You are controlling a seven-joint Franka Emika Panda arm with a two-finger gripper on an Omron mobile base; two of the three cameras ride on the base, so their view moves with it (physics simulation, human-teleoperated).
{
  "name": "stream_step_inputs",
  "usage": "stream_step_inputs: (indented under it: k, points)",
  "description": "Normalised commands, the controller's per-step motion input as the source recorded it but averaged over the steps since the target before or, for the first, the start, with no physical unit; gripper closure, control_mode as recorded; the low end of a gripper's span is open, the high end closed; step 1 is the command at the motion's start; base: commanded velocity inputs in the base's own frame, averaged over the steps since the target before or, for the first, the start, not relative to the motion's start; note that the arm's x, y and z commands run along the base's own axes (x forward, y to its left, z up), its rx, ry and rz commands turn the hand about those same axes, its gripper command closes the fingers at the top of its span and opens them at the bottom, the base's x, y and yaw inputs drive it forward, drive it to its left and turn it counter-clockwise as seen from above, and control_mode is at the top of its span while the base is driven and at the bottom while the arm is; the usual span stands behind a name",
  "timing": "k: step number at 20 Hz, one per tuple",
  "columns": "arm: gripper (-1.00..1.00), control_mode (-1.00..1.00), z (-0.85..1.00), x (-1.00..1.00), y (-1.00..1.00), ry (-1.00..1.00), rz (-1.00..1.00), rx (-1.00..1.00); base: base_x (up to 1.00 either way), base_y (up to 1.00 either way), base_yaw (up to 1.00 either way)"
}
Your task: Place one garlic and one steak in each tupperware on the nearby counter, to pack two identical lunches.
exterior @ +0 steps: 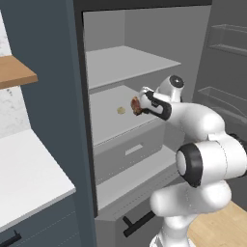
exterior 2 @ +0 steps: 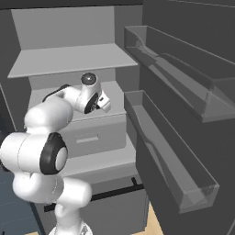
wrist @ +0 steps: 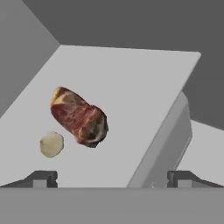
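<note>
Open tool (wrist: 111, 177) faces steak (wrist: 79, 116) beside garlic (wrist: 51, 144) on shelf (wrist: 131, 87).

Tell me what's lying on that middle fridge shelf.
On the grey middle shelf: a lumpy reddish-brown steak chunk and a small pale garlic bulb beside it. In the left base view the white arm hides the shelf's right end.

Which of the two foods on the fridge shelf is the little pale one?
The garlic. It is a small, round, cream-coloured bulb, lying just beside the steak, which is bigger, lumpy and reddish-brown.
</note>
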Motion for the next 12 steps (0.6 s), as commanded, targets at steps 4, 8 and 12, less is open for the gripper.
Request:
stream_step_inputs:
  k: [4,8,12]
  points:
    - [-1.0,-1.0,-0.1,0.47,0.1,0.0,0.0,0.02,0.0,0.0,0.0]
    - [-1.0,-1.0,-0.14,0.42,0.09,0.0,0.0,0.01,0.0,0.0,0.0]
    - [-1.0,-1.0,-0.17,0.49,0.04,0.0,0.0,0.0,0.0,0.0,0.0]
